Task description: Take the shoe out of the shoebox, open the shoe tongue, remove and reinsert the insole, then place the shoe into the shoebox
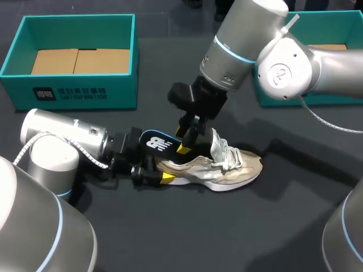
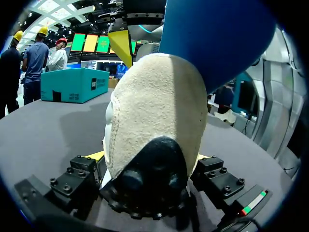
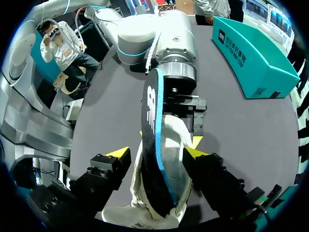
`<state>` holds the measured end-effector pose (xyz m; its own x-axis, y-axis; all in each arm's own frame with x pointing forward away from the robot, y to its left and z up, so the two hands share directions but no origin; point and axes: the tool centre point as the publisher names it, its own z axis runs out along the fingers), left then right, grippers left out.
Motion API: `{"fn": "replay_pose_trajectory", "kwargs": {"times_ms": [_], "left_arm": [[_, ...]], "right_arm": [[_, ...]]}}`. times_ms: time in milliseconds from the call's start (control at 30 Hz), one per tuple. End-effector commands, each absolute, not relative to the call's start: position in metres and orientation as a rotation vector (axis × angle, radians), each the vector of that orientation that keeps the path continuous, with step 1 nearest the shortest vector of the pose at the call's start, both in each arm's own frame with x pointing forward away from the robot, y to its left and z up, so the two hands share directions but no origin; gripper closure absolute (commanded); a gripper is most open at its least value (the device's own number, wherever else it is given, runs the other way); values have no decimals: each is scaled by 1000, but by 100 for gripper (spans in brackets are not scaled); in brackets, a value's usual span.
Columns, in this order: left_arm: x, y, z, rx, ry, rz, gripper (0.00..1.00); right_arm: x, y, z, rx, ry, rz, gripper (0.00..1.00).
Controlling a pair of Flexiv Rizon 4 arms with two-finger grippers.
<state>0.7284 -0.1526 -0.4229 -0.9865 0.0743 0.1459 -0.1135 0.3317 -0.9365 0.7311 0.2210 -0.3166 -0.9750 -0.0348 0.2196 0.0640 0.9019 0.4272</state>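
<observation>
A beige and silver shoe (image 1: 227,167) lies on its sole mid-table, toe to the right. A dark blue insole (image 1: 156,141) slants up out of its heel opening. My left gripper (image 1: 153,173) comes in low from the left, and the heel (image 2: 154,121) fills the gap between its widely spread fingers, which touch it on both sides. From above, my right gripper (image 1: 187,144) stands open astride the insole (image 3: 152,125), with a gap between each yellow tip and the insole. The insole's raised end (image 2: 212,38) towers over the heel.
A teal shoebox (image 1: 74,90) with cardboard inside stands at the back left. A second teal box (image 1: 272,99) sits at the back right, partly behind my right arm. Dark tabletop stretches in front of the shoe.
</observation>
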Motion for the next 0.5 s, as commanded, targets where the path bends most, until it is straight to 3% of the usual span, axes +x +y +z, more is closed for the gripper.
{"fn": "replay_pose_trajectory", "kwargs": {"times_ms": [33, 433, 467, 500], "left_arm": [[728, -155, -428, 38, -2428, 1726, 100], [728, -155, -428, 38, -2428, 1726, 100], [728, -155, -428, 38, -2428, 1726, 100], [728, -155, -428, 38, -2428, 1726, 100]], "right_arm": [[727, 230, -310, -36, -2878, -591, 0], [726, 232, -309, -142, -2774, -640, 0], [726, 232, -309, -149, -2766, -642, 4], [726, 232, -310, -166, -2752, -650, 15]]}}
